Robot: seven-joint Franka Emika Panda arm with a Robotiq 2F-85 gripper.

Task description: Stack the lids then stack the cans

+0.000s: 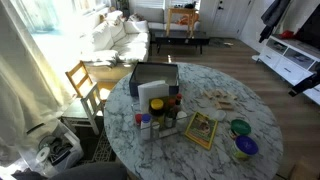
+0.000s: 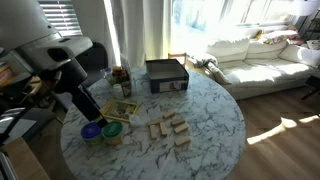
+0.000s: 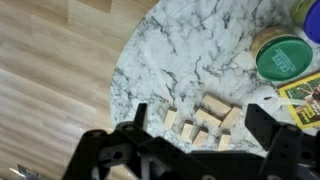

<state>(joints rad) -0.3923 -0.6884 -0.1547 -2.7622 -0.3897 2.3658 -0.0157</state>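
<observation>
My hand [image 3: 198, 118] hung wide open over the round, white-and-grey veined marble tabletop [image 3: 170, 50], its two black fingers [image 3: 140, 118] spread with nothing between them. Under it lay a cluster of small pale wooden blocks [image 3: 205, 112]. To the right, the round green lid [image 3: 281, 58] of glossy plastic sat on a squat can [image 3: 262, 40] with a pale yellowish side. The blue-purple lid [image 3: 308, 10] lay just beyond, cut off at the far right corner. A yellow-bordered book or magazine [image 3: 305, 95] lay near them.
</observation>
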